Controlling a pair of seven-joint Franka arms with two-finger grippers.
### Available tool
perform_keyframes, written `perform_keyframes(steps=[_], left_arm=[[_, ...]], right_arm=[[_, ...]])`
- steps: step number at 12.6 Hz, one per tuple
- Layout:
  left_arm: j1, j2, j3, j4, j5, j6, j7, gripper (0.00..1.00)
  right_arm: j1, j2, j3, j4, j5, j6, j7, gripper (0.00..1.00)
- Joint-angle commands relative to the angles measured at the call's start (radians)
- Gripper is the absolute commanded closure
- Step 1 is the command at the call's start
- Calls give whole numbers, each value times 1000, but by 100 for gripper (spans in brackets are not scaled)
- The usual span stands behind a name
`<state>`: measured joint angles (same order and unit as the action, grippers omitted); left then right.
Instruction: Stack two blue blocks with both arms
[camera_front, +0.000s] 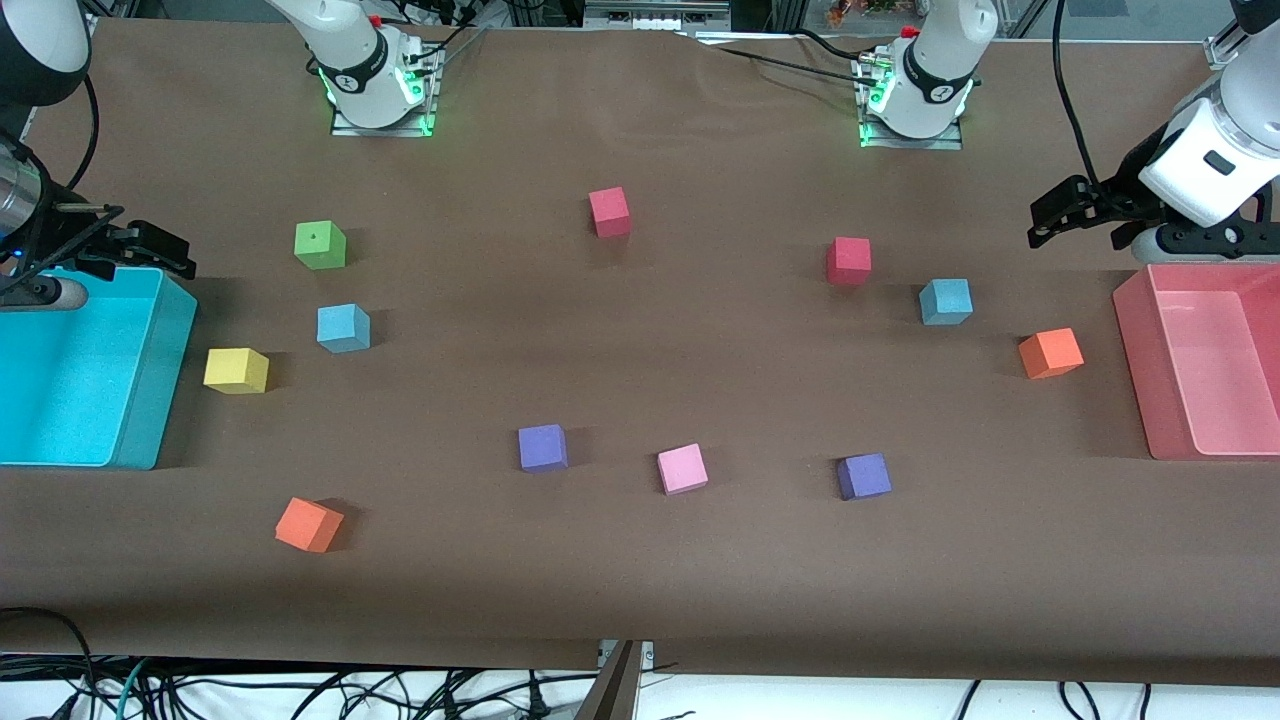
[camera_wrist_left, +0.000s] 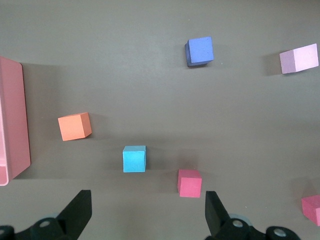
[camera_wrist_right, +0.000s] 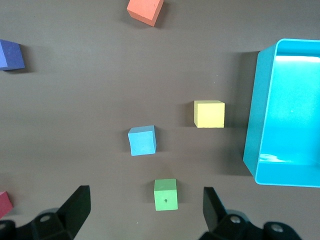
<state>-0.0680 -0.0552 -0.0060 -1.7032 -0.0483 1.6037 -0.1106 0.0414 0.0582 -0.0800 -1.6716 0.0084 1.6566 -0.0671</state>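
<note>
Two light blue blocks lie apart on the brown table. One blue block (camera_front: 343, 327) is toward the right arm's end, between a green and a yellow cube; it also shows in the right wrist view (camera_wrist_right: 142, 140). The other blue block (camera_front: 945, 301) is toward the left arm's end and shows in the left wrist view (camera_wrist_left: 134, 159). My left gripper (camera_front: 1045, 222) hangs open and empty over the table by the pink bin; its open jaws show in its wrist view (camera_wrist_left: 146, 212). My right gripper (camera_front: 175, 258) hangs open and empty over the teal bin's corner; its open jaws show in its wrist view (camera_wrist_right: 145, 207).
A teal bin (camera_front: 150, 400) stands at the right arm's end and a pink bin (camera_front: 1135, 350) at the left arm's end. Scattered cubes: green (camera_front: 320, 245), yellow (camera_front: 236, 370), two orange (camera_front: 308, 524) (camera_front: 1050, 353), two purple (camera_front: 542, 447) (camera_front: 864, 476), pink (camera_front: 682, 468), two red (camera_front: 609, 212) (camera_front: 848, 261).
</note>
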Motion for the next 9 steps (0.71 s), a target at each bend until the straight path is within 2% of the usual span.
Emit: perform_keyframes(steps=[1, 9], left_arm=[[0, 14, -5, 31, 7, -21, -3, 0], [-6, 14, -5, 31, 8, -21, -3, 0]], right_arm=[[-15, -28, 31, -23, 8, 3, 22, 1], [-8, -8, 37, 13, 2, 9, 21, 1]])
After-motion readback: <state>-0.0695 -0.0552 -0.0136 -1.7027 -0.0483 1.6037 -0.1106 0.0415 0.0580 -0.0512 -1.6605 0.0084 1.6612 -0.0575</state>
